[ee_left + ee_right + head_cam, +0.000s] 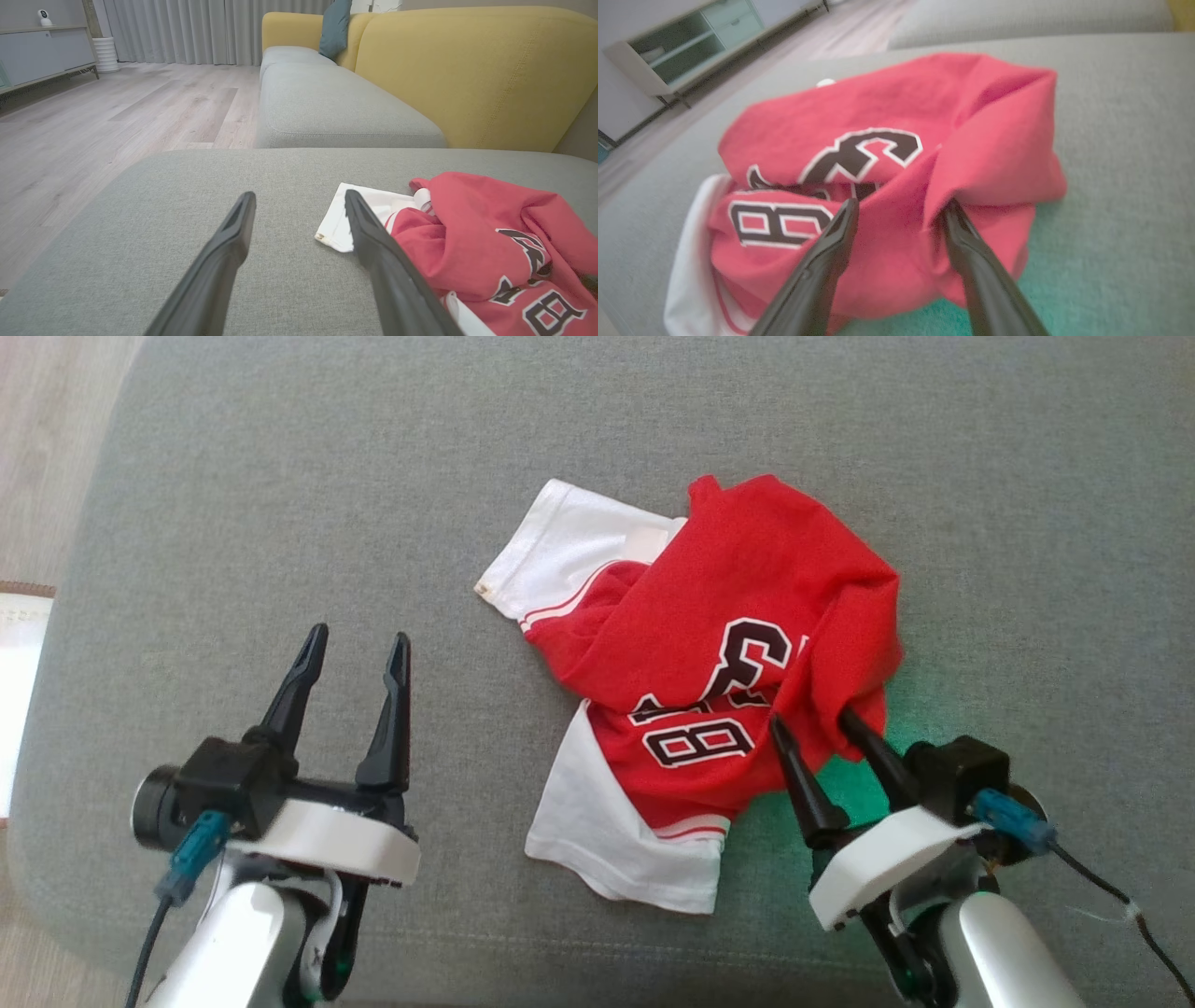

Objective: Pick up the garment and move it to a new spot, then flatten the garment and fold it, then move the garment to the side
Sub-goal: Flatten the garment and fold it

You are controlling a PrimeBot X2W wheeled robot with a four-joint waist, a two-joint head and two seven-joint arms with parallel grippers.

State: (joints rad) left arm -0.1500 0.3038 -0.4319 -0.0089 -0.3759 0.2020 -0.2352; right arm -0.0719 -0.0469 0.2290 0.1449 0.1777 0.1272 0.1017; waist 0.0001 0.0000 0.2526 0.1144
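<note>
A crumpled red garment (728, 644) with white sleeves and black-and-white lettering lies bunched on the grey cushion (280, 476), right of centre. My right gripper (810, 719) is at its near right edge, open, with a red fold between the fingers; the right fingertip is tucked under hanging cloth. In the right wrist view the garment (878, 140) bulges between and over the spread fingers of that gripper (900, 205). My left gripper (359, 635) stands open and empty over bare cushion, left of the garment. In the left wrist view its fingers (300, 195) frame mostly bare cushion, with only the corner of a white sleeve between them.
The cushion's left edge (65, 616) drops to a wooden floor (93, 116). A yellow sofa back (467, 70) and another grey seat (327, 102) lie beyond. A low cabinet (682, 51) stands across the floor. A cable (1111, 896) trails from my right wrist.
</note>
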